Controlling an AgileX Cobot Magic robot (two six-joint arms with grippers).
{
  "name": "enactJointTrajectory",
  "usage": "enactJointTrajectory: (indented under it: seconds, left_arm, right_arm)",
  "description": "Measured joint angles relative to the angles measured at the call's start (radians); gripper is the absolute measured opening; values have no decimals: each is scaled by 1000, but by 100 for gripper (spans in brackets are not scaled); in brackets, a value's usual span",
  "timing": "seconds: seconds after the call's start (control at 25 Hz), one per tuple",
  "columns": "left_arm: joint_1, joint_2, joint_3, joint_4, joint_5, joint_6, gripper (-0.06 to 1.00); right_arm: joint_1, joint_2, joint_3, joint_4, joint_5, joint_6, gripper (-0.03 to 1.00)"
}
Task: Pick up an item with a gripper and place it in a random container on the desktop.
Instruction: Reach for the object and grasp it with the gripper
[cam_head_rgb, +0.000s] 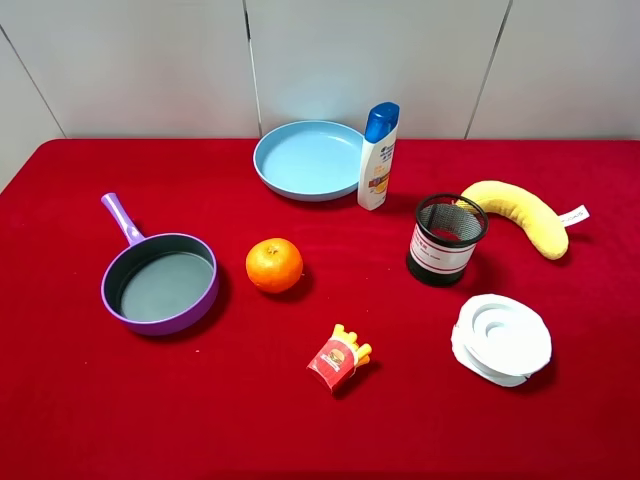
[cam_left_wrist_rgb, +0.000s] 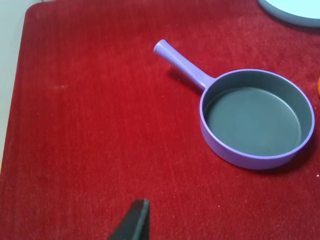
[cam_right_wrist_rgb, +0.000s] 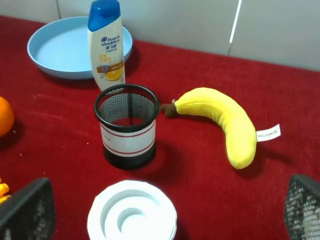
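Red tablecloth (cam_head_rgb: 80, 420): toy fries (cam_head_rgb: 340, 360) lying flat, fry tips pointing back-right.

One pan (cam_head_rgb: 165, 287), one fries (cam_head_rgb: 340, 358) — six other singles.

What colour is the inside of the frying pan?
Grey, inside a purple frying pan; the left wrist view shows it best.

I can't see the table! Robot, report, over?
Right gripper open, empty. Left gripper: only one tip visible. Fries lying on cloth, ungrasped. Orange near route to pan.
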Motion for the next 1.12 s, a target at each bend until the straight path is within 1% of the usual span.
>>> enactJointTrajectory:
  seconds: [0.4,1.12]
  left_arm:
    - [0,0,0,0,0,0,99]
    - [0,0,0,0,0,0,99]
  right_arm:
    - [0,22,-4,0,-3,0,69]
    - [0,498,-154,0,-171,-1,69]
